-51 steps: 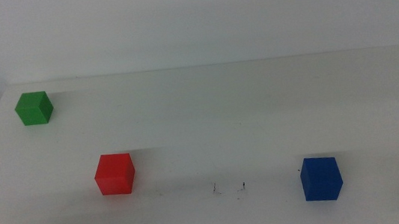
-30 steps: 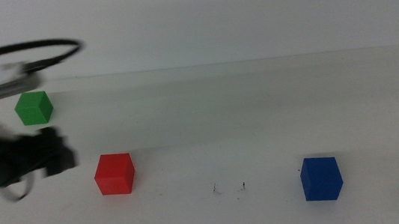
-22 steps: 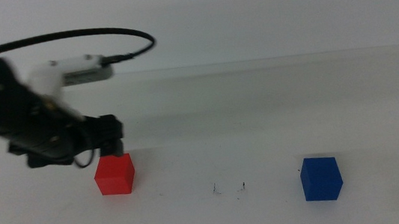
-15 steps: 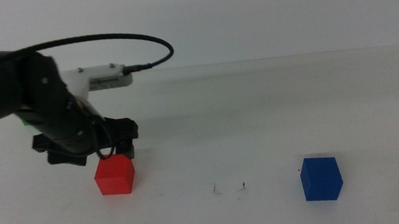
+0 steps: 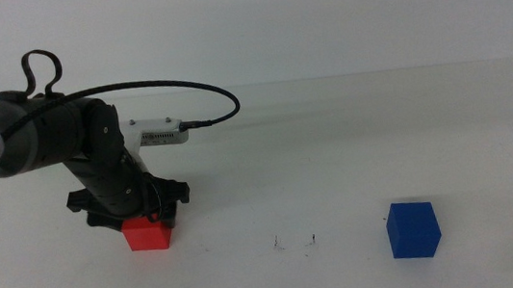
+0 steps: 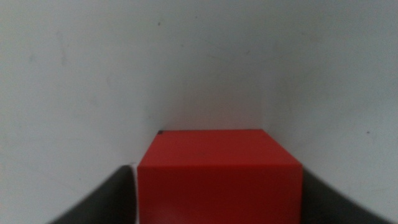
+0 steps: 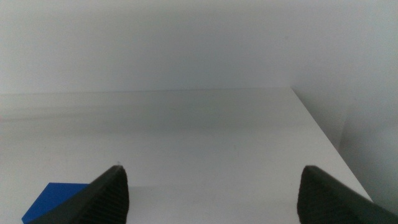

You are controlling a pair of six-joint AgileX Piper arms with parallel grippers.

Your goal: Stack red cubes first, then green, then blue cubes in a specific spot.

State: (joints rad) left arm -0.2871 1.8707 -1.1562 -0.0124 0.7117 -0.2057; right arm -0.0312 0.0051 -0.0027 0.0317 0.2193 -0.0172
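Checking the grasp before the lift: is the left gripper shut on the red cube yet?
Not clearly: the left gripper straddles the red cube, a finger on each side, with a thin gap visible at one.

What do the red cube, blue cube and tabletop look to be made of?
Red cube: likely solid plastic or painted wood, matte; flat even colour, crisp edges, no glare between the left gripper jaws.
Blue cube: same look, plain matte faces, sharp corners.
Tabletop: smooth white laminate or painted board, faint sheen, a few dark specks.
The exact material cannot be told from the pictures.
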